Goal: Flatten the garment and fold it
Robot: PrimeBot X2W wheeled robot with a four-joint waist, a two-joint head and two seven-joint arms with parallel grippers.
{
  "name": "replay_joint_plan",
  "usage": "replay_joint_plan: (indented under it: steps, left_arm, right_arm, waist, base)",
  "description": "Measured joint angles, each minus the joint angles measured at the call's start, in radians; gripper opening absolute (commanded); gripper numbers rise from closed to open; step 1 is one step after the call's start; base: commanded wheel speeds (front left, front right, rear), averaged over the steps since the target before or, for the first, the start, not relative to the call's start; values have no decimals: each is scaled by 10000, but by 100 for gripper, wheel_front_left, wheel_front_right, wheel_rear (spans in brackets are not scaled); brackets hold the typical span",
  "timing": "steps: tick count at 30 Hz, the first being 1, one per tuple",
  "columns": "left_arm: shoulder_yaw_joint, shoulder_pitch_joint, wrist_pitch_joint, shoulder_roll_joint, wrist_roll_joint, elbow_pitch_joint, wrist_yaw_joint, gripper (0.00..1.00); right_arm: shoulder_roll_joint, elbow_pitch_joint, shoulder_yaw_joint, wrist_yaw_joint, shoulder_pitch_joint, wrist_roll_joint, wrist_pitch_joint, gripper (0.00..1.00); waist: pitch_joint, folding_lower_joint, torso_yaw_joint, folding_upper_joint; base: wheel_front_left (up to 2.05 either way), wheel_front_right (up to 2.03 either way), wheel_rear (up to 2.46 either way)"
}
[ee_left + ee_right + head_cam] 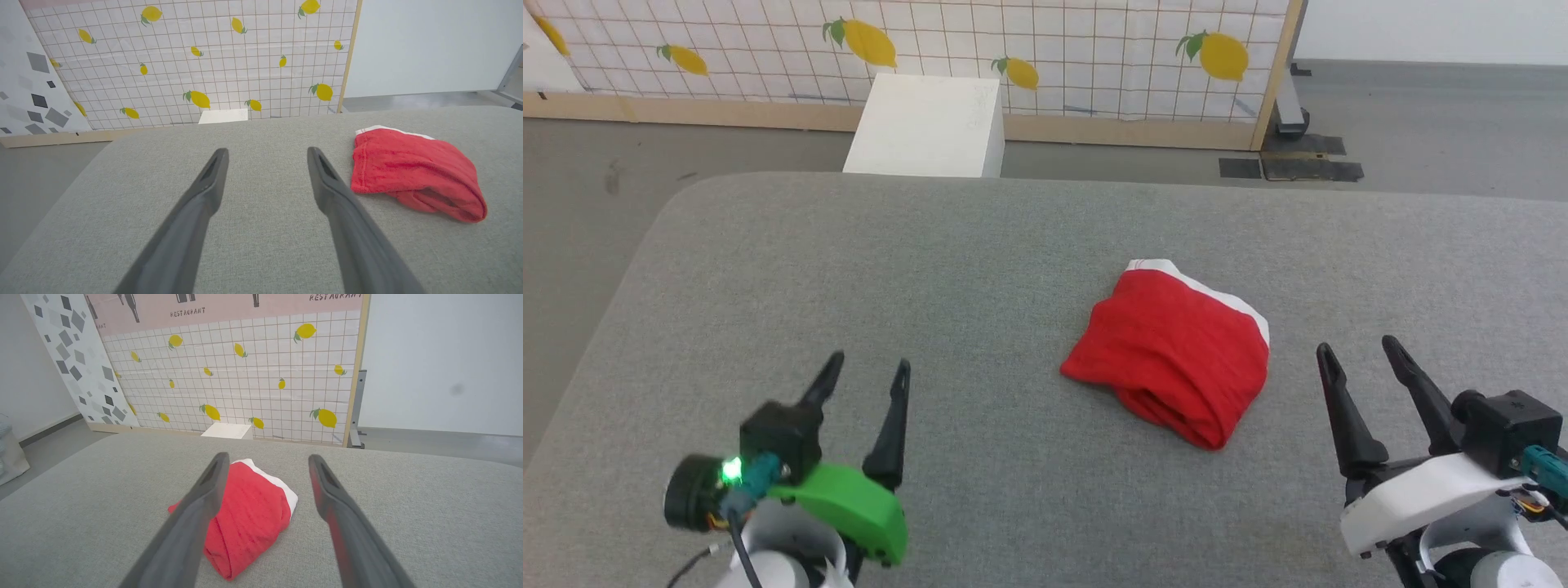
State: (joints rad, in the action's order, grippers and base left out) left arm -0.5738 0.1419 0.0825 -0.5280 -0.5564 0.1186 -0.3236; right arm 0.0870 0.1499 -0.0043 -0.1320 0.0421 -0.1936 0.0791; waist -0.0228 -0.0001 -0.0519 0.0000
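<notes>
We see the shorts (1172,351) lying in a compact red bundle on the grey pad (849,269), right of its middle, with a white stripe along the far edge and a rolled fold at the near end. The left gripper (870,361) sits at the lower left, jaws apart and holding nothing, well clear of the shorts. The right gripper (1356,345) sits at the lower right, jaws also spread and empty, near the bundle but not touching it. From the head we look down on a white box (927,122) standing on the floor between the pad and a lemon panel (1094,49). The left wrist view puts the shorts off to the right of its fingers and shows a white hem at the bundle's far corner. The right wrist view looks straight over the bundle, one finger crossing it in the picture, and takes in a pink band (229,310) above the lemons, where we read "RESTAURANT" twice. A grey-flecked panel (69,355) leans at the left.
</notes>
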Motion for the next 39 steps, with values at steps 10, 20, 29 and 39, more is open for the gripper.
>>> replay_joint_plan:
  steps: [10,20,29,39]
  left_arm:
    - [-111,-335,82,6,127,366,-242,100]
    - [-374,-20,59,282,199,428,-117,100]
    - [-665,706,174,865,291,291,58,100]
    - [-989,1168,483,1486,364,-178,190,100]
  right_arm:
    - [-29,-4,105,0,107,10,36,100]
    - [1124,570,1223,0,-455,-230,2065,100]
    - [2961,-155,3804,0,-3492,-1239,6259,100]
    - [3404,-2368,5469,0,-5837,-1455,8205,100]
  waist:
    - [-83,0,-4,0]
    - [-631,0,-408,0]
    - [-1478,1,-1216,0]
    - [-2256,1,-2494,0]
  base:
    - [0,0,0]
    - [0,0,0]
    - [0,0,0]
    - [0,0,0]
